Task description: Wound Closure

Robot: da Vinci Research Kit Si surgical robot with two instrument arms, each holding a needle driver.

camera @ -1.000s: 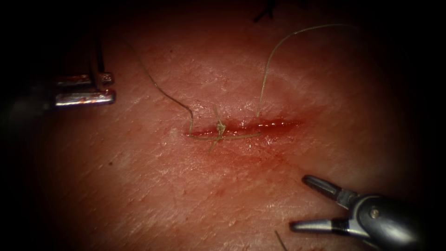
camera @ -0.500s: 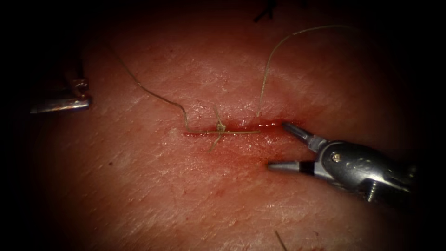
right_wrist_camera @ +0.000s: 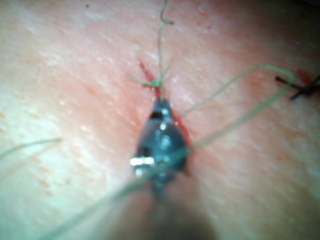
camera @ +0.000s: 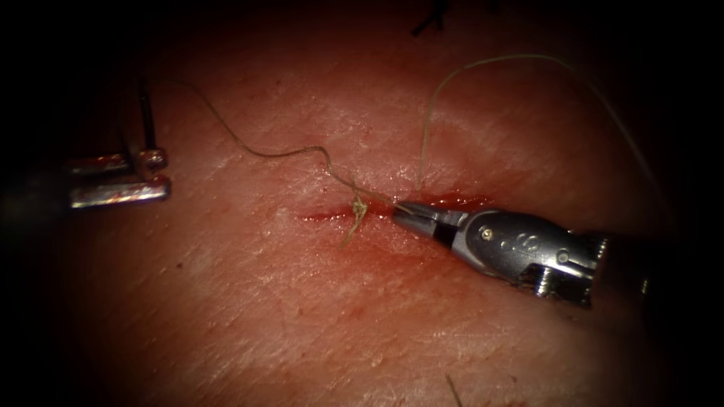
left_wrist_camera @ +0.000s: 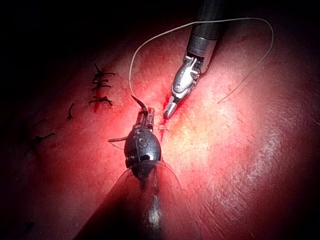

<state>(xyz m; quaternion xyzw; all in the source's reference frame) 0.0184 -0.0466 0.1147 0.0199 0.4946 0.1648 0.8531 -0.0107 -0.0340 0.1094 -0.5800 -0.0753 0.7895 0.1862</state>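
The cut (camera: 460, 202) runs across the tissue (camera: 317, 316), wet with red fluid, and a knot (camera: 357, 205) sits on it. My right tool (camera: 403, 213) lies along the cut from the right. Its jaws are shut on the thread (camera: 332, 162) just right of the knot. My left tool (camera: 162, 175) is far left of the cut, shut on the dark curved needle (camera: 145, 120), which stands out of the tissue. The left wrist view shows the left tool (left_wrist_camera: 143, 119) gripping the needle (left_wrist_camera: 139, 102) near its middle, with the right tool (left_wrist_camera: 169, 109) close by. The right wrist view shows the right tool (right_wrist_camera: 161, 107) at the knot (right_wrist_camera: 156, 82).
A long slack loop of thread (camera: 483, 62) rises from the cut and arcs off to the right. Dark older stitches (left_wrist_camera: 100, 87) lie on the tissue beyond the left tool. Another dark stitch (camera: 430, 22) sits at the far edge, and a short thread end (camera: 454, 390) lies near the front.
My right tool came up from the lower right to the cut and its open jaws closed on the thread by the knot. The thread there lifted. The left tool shifted slightly, still holding the needle.
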